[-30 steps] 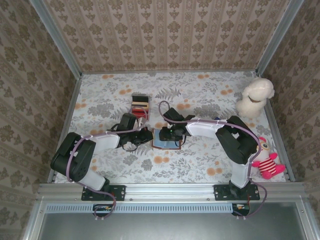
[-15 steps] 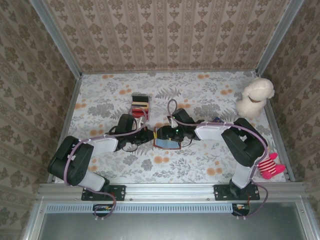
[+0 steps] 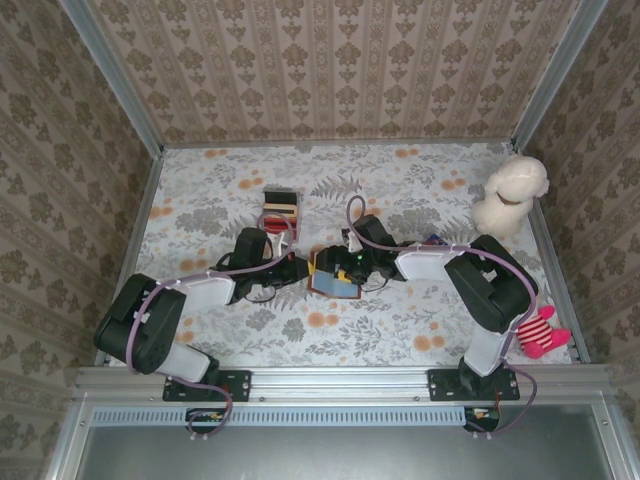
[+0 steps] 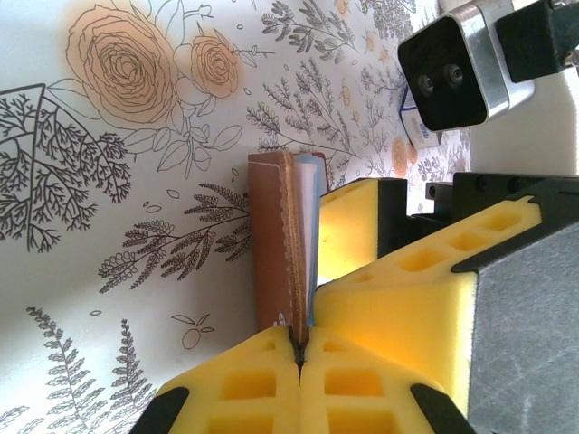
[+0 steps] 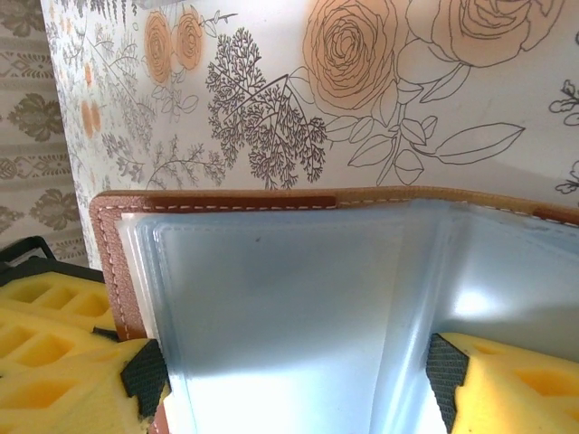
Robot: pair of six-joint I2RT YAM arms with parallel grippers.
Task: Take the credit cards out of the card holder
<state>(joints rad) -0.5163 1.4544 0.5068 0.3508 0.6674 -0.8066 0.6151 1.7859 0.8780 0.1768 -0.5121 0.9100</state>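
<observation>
The brown leather card holder (image 3: pixel 336 280) lies open in the middle of the table, between both arms. My left gripper (image 4: pixel 298 348) is shut on the edge of its brown cover (image 4: pixel 270 244), coming from the left (image 3: pixel 298 268). My right gripper (image 5: pixel 294 389) stands open, a finger on each side of the grey-blue inner pockets (image 5: pixel 271 307) below the stitched brown rim (image 5: pixel 226 201). One yellow finger (image 4: pixel 407 298) of it presses beside the cover. No credit cards show in the pockets. A small pale card (image 4: pixel 418 127) lies on the table behind the right arm.
A red-and-cream striped box (image 3: pixel 281 210) stands just behind the left gripper. A white plush animal (image 3: pixel 510 195) sits at the back right and a red striped doll (image 3: pixel 540 330) at the near right. Papered walls close in the floral table (image 3: pixel 400 330).
My right gripper has opened wide and risen slightly over the open card holder's pockets. The holder has tilted slightly. My left gripper has stayed shut on the cover.
</observation>
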